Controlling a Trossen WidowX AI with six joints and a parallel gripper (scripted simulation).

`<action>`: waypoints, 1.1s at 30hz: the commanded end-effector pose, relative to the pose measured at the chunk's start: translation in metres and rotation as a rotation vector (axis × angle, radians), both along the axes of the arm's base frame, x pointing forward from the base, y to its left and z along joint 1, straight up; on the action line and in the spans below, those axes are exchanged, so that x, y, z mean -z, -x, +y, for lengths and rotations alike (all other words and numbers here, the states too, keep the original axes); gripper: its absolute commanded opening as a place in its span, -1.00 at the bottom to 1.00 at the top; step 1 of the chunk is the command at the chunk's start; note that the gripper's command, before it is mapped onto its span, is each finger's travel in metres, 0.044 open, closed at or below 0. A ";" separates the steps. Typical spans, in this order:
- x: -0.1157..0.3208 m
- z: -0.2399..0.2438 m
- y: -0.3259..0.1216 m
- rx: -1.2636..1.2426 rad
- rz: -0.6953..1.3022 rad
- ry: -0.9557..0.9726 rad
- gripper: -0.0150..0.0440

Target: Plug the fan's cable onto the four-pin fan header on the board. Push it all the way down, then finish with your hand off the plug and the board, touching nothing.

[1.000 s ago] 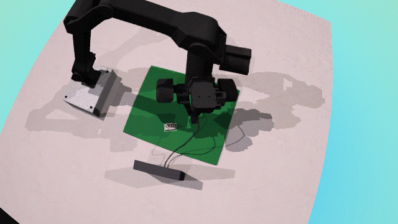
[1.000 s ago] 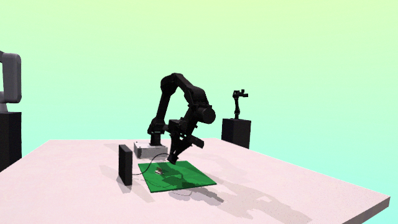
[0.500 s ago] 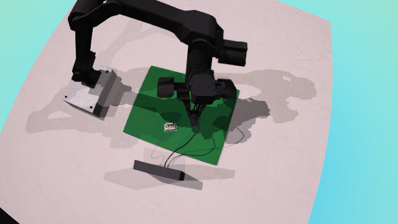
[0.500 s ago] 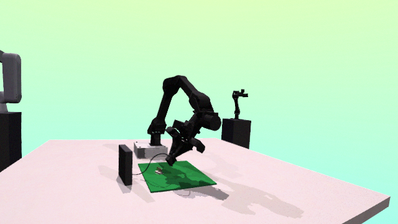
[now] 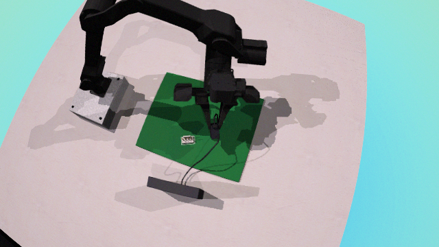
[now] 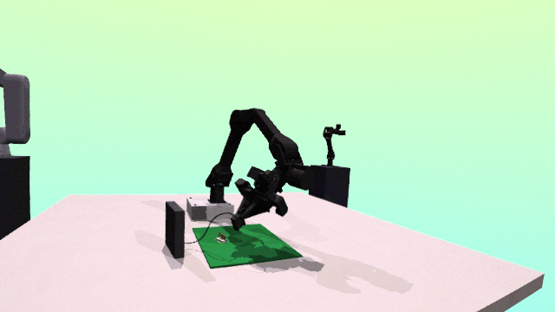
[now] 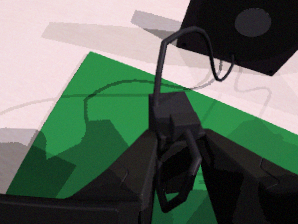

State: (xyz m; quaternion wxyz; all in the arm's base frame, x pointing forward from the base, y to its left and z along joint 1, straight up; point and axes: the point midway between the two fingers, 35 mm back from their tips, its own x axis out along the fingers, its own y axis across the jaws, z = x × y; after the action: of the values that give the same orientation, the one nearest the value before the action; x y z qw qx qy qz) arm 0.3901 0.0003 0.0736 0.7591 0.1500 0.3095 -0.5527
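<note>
Plug (image 5: 215, 132) (image 6: 238, 223) (image 7: 175, 115) clenched between the tips of the end effector (image 5: 215, 125) (image 6: 239, 217) (image 7: 177, 137), held above the board (image 5: 161, 134) (image 6: 251, 256) (image 7: 95, 75) and apart from the header (image 5: 188, 140) (image 6: 221, 240). Header shows in the top and exterior views, pins exposed; I cannot make it out in the wrist view. In the top view the plug sits to the right of it.

Cable (image 5: 206, 156) (image 6: 208, 225) (image 7: 161, 67) runs from plug to fan (image 5: 175, 187) (image 6: 174, 230) (image 7: 230, 30), which stands on edge on the counter (image 5: 291, 206) (image 6: 108, 260) (image 7: 30, 75) just beside the board. A loop of it hangs at the fingers (worth watching, that loop).

Handling, as I judge it: plug light and stiff, small enough to twist if gripped off-centre; cable soft but springy, likely to tug the plug round. Best hold is the two flat sides of the housing, well up from the mating face, cable left free. Pins look the fragile part; a slanted push could bend them.

The end effector leans in the exterior view, and the plug looks tilted with it. Next, I would think: square it up, bring it over the header, match the slots to the pins, then press straight down. Insertion and release both remain to be done. Main risk: the loop snagging a finger on the way out.
</note>
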 end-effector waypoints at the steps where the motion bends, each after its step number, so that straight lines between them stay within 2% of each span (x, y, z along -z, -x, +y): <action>1: 0.000 0.001 0.001 -0.005 -0.027 0.046 -0.49; 33: -0.014 0.029 0.010 -0.114 -0.321 0.408 -0.49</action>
State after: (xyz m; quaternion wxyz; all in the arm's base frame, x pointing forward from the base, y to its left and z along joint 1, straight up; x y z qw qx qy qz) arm 0.3822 0.0261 0.0862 0.8372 0.0673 0.0945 -0.5345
